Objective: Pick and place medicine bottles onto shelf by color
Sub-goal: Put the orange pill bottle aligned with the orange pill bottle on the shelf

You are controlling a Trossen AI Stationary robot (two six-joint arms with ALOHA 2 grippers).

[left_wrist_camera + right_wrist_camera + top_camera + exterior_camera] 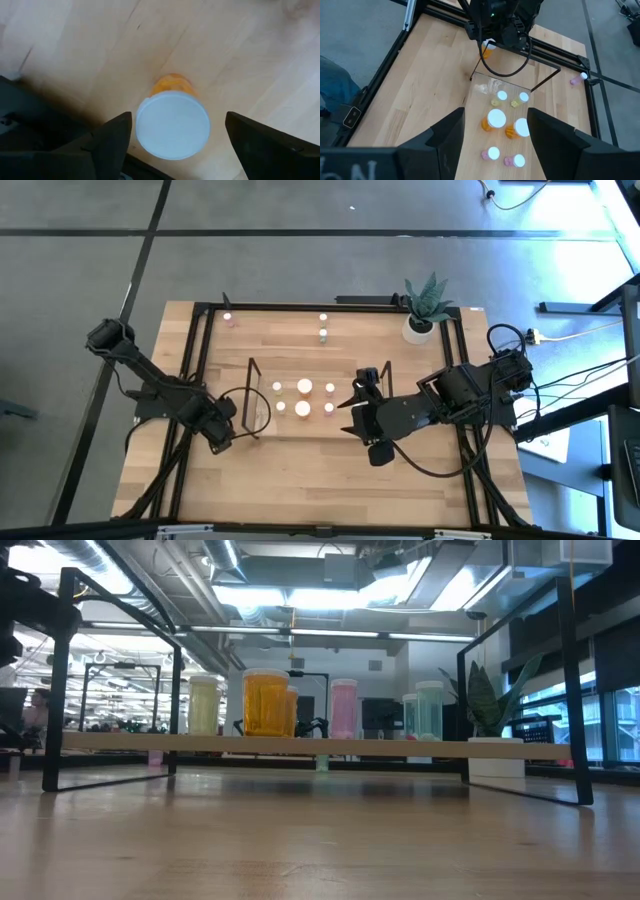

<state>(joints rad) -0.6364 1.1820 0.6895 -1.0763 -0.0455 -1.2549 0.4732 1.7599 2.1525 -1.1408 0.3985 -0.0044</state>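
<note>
Pale wooden boards make up the table point(300, 470), ringed by a black metal frame, with a potted plant point(425, 305) at its far right corner. Near the middle stands the clear shelf point(262, 423), and eight white-capped medicine bottles point(303, 387) sit on it in two rows (orange, pink, greenish and yellowish bodies show from table height). Two more bottles point(323, 326) stand near the far edge, and a pink one point(230, 319) lies by the far left corner. The left gripper point(228, 435) hangs at the shelf's left end, straight above an upright orange bottle point(172, 117) on the table; its fingers point(112, 142) are spread wide on either side of the white cap, not touching it. The right gripper point(352, 402) hovers over the right end of the shelf, its fingers point(447, 137) parted and holding nothing.
</note>
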